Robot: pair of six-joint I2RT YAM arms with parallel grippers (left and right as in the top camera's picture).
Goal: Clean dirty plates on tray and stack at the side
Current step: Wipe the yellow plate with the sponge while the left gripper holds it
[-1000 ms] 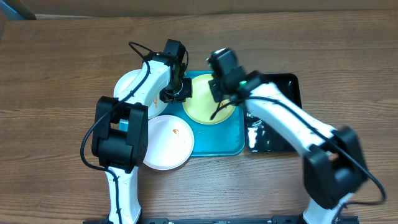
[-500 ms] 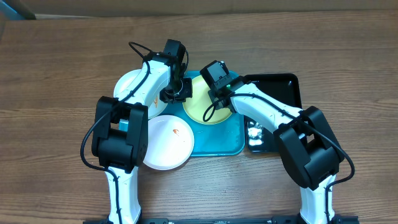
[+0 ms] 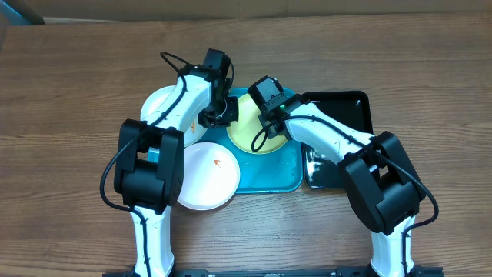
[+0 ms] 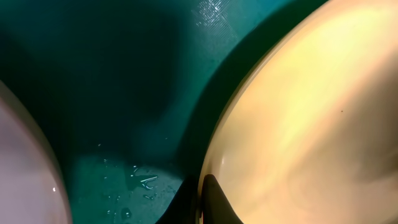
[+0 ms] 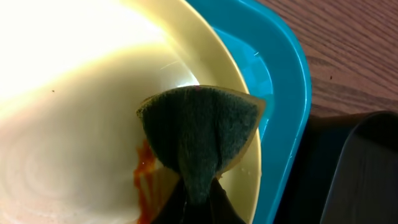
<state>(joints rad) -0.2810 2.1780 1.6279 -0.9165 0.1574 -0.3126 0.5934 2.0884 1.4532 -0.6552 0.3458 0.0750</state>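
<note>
Scrubbing step, by the looks: the yellow plate (image 3: 244, 132) in the blue tray (image 3: 277, 175) is pinched at its rim by the left hand (image 3: 221, 115), a sponge (image 5: 199, 130) is pinched by the right hand (image 5: 198, 190), and the orange smear (image 5: 144, 171) probably gets wiped next.

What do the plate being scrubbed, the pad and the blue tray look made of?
Plate: smooth, glossy pale yellow, strong glare; plastic or glazed ceramic, cannot tell which. Pad: dark green fibrous scouring layer on a yellow sponge backing. Tray: glossy turquoise, rounded moulded rim with sheen, probably plastic.
</note>
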